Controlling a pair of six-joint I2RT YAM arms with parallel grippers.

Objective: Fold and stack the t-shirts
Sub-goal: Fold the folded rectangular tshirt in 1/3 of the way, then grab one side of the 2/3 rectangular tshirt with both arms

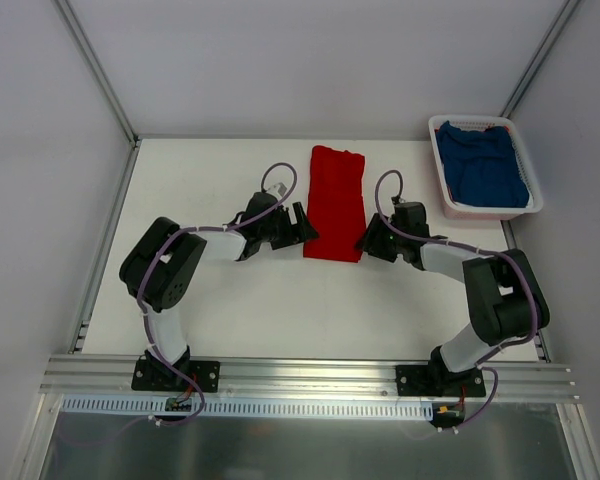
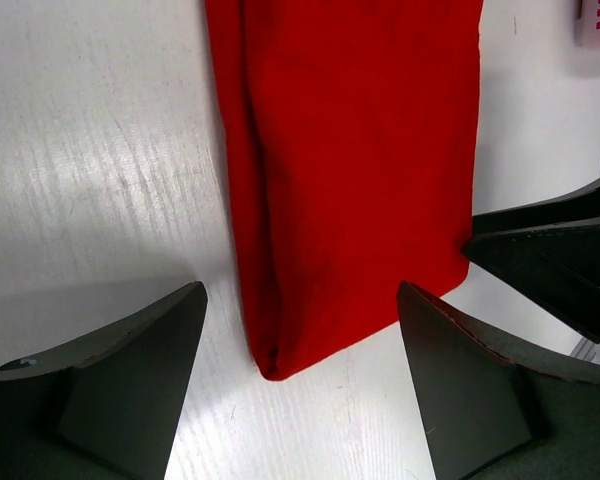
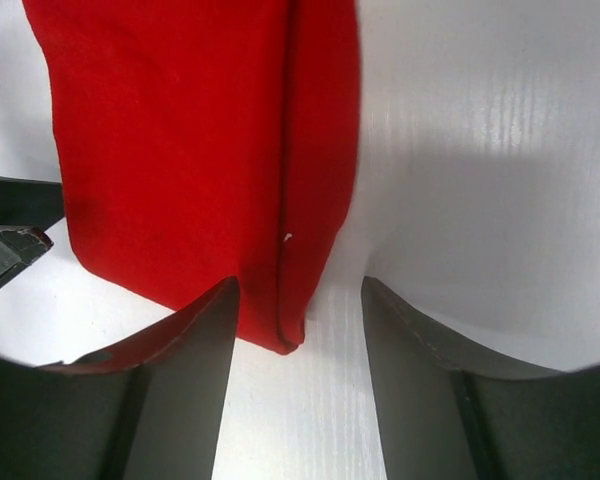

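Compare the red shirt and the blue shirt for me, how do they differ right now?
The red shirt lies flat on the table, while the blue shirt sits in the white basket at the far right corner. The red shirt is folded into a long narrow strip; the blue shirt is loosely bunched, not neatly folded. Both are plain cloth with no print showing.

right gripper (image 3: 300,292), jaws apart, straddles a corner of the red t-shirt (image 3: 180,140).
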